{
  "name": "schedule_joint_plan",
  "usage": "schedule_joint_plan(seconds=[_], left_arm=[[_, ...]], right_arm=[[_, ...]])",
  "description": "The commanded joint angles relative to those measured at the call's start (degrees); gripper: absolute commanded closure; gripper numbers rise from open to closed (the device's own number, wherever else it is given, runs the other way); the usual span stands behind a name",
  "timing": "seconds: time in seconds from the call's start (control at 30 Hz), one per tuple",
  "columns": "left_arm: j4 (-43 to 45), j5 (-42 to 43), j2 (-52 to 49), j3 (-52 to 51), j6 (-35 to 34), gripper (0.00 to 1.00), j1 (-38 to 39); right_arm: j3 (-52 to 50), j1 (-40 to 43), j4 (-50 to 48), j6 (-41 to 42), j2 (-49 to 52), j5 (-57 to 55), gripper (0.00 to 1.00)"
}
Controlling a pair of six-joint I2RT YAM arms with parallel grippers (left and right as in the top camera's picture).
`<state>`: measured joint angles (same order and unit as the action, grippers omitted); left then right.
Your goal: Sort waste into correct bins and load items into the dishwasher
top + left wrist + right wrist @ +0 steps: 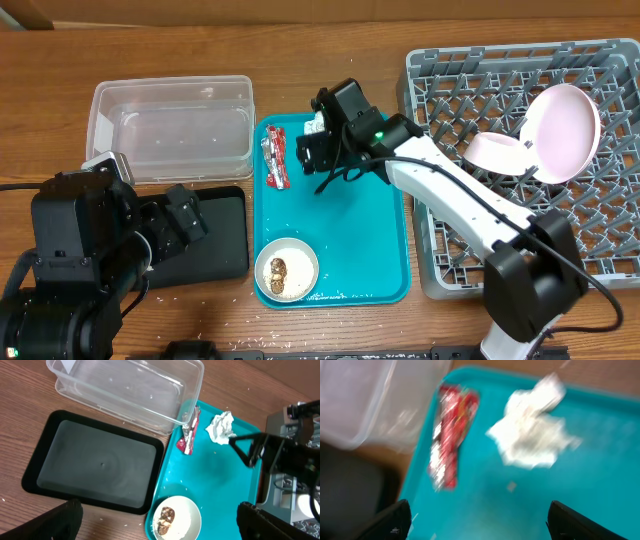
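Worktop (60,60) is brown wood. The right claw (325,158) hangs over the far end of the teal tray (385,240), mid worktop. Its fingers (395,521) are spread wide apart, with nothing between them.

The right wrist view is blurred. It shows the crumpled white tissue (532,435) and the red-and-silver wrapper (451,445) on the teal tray, ahead of the tips. The wrapper runs along the tray's left rim and the tissue lies to its right, apart from it. Overhead, the tissue is mostly hidden under the right claw.

The left claw (159,506) is toward the near left corner, above the black tray (225,245), with its fingers apart too. The black tray lies alongside the teal tray's left side. The clear tub (170,130) sits toward the far left corner, just beyond the black tray, its right end just beside the teal tray's far left corner.

The small white bowl (286,270) sits at the near end of the teal tray, with brown food scraps (166,516) and white crumbs inside.

The grey dish rack (600,250) is by the right edge. The large plate (562,132) stands tilted on edge in the rack's far right part. The pink bowl (497,152) leans just to the plate's left; I can't tell if they touch.
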<state>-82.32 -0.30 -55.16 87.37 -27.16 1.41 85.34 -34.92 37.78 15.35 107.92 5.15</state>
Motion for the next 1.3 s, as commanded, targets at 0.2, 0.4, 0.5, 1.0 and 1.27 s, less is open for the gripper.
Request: schedule_joint_plan(seconds=[0.2,0.4,0.5,1.0,1.27], left_arm=[[0.0,-0.8,0.0,0.9,-1.2,0.0,0.1],[0.0,-0.8,0.0,0.9,-1.2,0.0,0.1],[0.0,-0.8,0.0,0.9,-1.2,0.0,0.1],[1.1,-0.2,0.0,0.9,-1.2,0.0,0.1],[1.1,-0.2,0.0,0.9,-1.2,0.0,0.1]], right_arm=[[1.6,2.6,2.1,-1.0,3.3,-5.0,0.09],[1.6,1.8,12.5,-0.8,2.1,8.4,0.16],[1.6,1.2,16.7,-0.3,2.1,8.8,0.25],[1.6,-0.9,18.6,-4.0,-32.8,-2.8,0.23],[1.6,-1.2,19.4,-4.9,-51.1,-2.5,0.0]])
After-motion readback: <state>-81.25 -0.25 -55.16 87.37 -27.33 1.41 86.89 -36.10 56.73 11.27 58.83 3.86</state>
